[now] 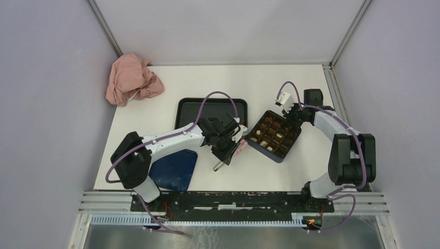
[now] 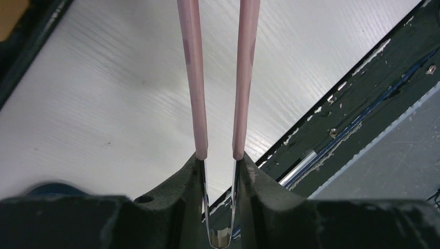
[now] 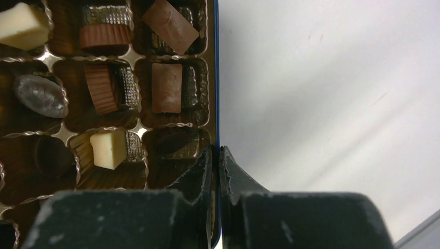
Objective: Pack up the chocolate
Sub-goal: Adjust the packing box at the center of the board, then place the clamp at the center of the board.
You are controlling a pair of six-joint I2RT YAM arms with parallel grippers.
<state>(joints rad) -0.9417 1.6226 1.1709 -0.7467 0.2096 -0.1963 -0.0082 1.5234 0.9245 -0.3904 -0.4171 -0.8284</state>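
A: Where's the chocolate point(image 3: 167, 87)?
B: In the box point(image 3: 216, 78) cells, several pieces askew. The right tool point(image 3: 215, 161) is clenched on the box wall; a tug could spill them onto the desk point(image 3: 321, 78).
A: The left tool point(image 2: 219, 171)?
B: Grasping the pink tongs point(image 2: 193, 78) by their hinge end; they might swivel

The cloth point(image 1: 132, 79) is lying at the far left corner of the bench point(image 1: 290, 171). The tray point(image 1: 194, 110) is sitting mid-bench, behind the left arm. The box point(image 1: 274, 136) is sitting just right of the tray, turned corner-on, with the chocolates point(image 3: 167, 87) lying in its compartments. The left end effector point(image 2: 220, 161) is gripping the tongs point(image 2: 197, 78) between tray and box. The right end effector point(image 3: 217, 155) is clamping the box's far right wall, one finger inside and one outside. The lid point(image 1: 175, 170) is lying near the front edge, partly under the left arm.
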